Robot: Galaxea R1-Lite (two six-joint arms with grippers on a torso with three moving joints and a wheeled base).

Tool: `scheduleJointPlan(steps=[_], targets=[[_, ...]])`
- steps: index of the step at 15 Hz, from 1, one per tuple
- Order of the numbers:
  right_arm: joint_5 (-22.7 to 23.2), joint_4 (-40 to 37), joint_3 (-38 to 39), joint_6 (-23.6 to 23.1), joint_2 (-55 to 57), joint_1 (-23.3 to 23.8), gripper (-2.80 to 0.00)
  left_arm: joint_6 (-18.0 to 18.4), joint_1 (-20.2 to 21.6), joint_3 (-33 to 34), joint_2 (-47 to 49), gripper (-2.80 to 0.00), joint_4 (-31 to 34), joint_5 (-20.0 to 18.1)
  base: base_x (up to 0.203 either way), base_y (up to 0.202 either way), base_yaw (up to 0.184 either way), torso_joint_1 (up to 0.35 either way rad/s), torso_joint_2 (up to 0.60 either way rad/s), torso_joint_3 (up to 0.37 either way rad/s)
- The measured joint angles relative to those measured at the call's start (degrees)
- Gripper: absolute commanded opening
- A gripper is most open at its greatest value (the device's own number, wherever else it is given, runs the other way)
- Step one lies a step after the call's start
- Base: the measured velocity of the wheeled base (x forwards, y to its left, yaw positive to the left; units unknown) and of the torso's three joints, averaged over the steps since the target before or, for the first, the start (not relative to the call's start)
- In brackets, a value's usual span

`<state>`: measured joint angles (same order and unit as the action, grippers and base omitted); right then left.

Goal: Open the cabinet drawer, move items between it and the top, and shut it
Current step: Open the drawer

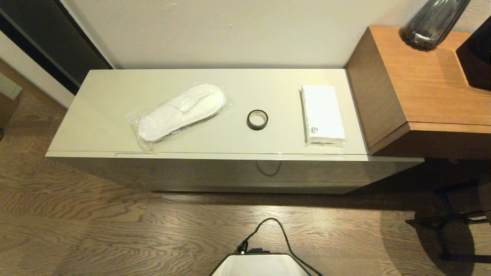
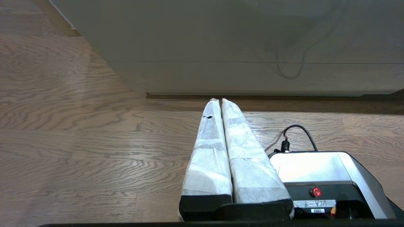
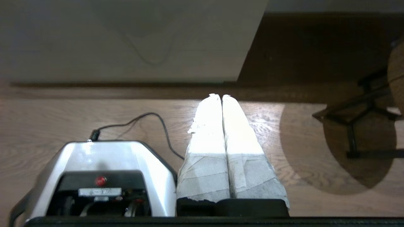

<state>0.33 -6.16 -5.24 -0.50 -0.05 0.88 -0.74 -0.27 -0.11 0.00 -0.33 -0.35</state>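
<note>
**Drawer shut, three items on the cabinet surface**

The cabinet drawer (image 1: 215, 170) sits closed, its front flush under the top (image 1: 103, 96). On that surface lie a bagged pair of white slippers (image 1: 180, 113) toward the left, a black tape roll (image 1: 257, 119) in the middle, and a white packet (image 1: 322, 115) near the brown side table (image 1: 422, 88). The left gripper (image 2: 218, 100) and right gripper (image 3: 218, 95) hang low over the wooden floor (image 1: 96, 230) beside the robot base (image 1: 261, 264), jaws pressed together, holding nothing.
</note>
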Motion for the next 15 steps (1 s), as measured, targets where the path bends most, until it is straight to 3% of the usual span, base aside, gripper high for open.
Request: scheduleJointPlan(steps=[4, 8, 12, 15], targets=[[5.91, -15.79, -21.39, 4.20, 4.31, 0.20, -2.80, -0.02, 0.00, 0.04, 0.00, -2.80, 0.02, 0.01, 0.000, 0.000, 0.000, 0.000, 0.00, 0.000], [10.16, -26.48, -41.68, 9.16, 26.23, 0.49, -2.80, 0.00, 0.00, 0.04, 0.00, -2.80, 0.00, 0.02, 0.000, 0.000, 0.000, 0.000, 0.00, 0.000], [15.49, -33.58, -52.47, 13.87, 52.37, -2.28, -2.80, -0.02, 0.00, 0.04, 0.00, -2.80, 0.01, 0.00, 0.000, 0.000, 0.000, 0.000, 0.00, 0.000], [14.25, -32.41, -58.09, 19.16, 69.53, -9.37, -2.80, 0.01, 0.00, 0.04, 0.00, -2.80, 0.00, 0.00, 0.000, 0.000, 0.000, 0.000, 0.00, 0.000]])
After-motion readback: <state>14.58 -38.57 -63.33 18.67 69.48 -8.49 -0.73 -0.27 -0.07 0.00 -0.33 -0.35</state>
